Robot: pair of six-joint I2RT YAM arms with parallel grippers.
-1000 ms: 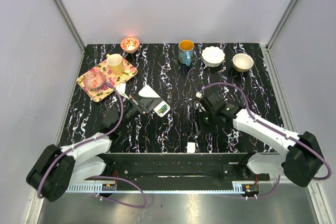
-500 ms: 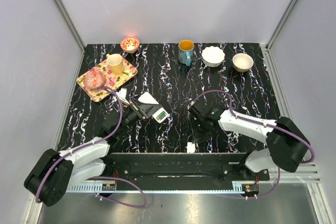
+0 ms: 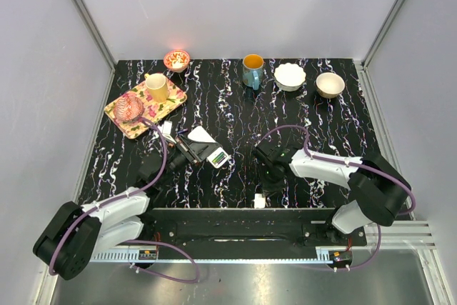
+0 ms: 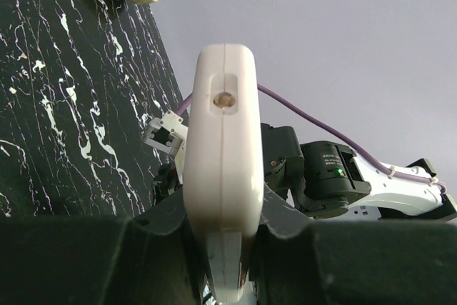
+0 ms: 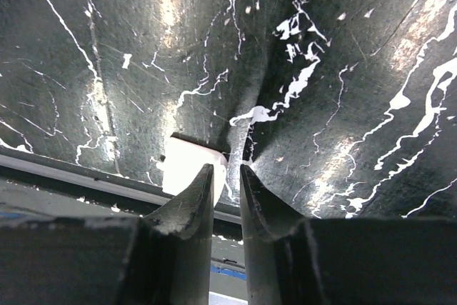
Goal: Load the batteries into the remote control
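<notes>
The remote control (image 3: pixel 207 146) is white and held above the table at centre left, with my left gripper (image 3: pixel 187 150) shut on it. A greenish battery (image 3: pixel 221 155) shows in its open recess. In the left wrist view the remote control (image 4: pixel 223 141) stands edge-on, clamped at its lower end by the left gripper (image 4: pixel 223 213). My right gripper (image 3: pixel 265 185) points down near the table's front edge, just above a small white flat piece (image 3: pixel 260 200). In the right wrist view the right gripper (image 5: pixel 227 169) has only a narrow gap, and the white piece (image 5: pixel 187 163) lies at the left fingertip.
A floral tray (image 3: pixel 123 123) with a cream cup (image 3: pixel 158 87) and a pink dish (image 3: pixel 131 106) sits at the back left. A small red bowl (image 3: pixel 176 59), a blue mug (image 3: pixel 252 70), a white bowl (image 3: pixel 290 76) and a beige bowl (image 3: pixel 330 84) line the back edge.
My right gripper has swung left and toward the front edge, down over the white piece, and its jaws have narrowed. The left arm shifted the remote slightly, then held still.
</notes>
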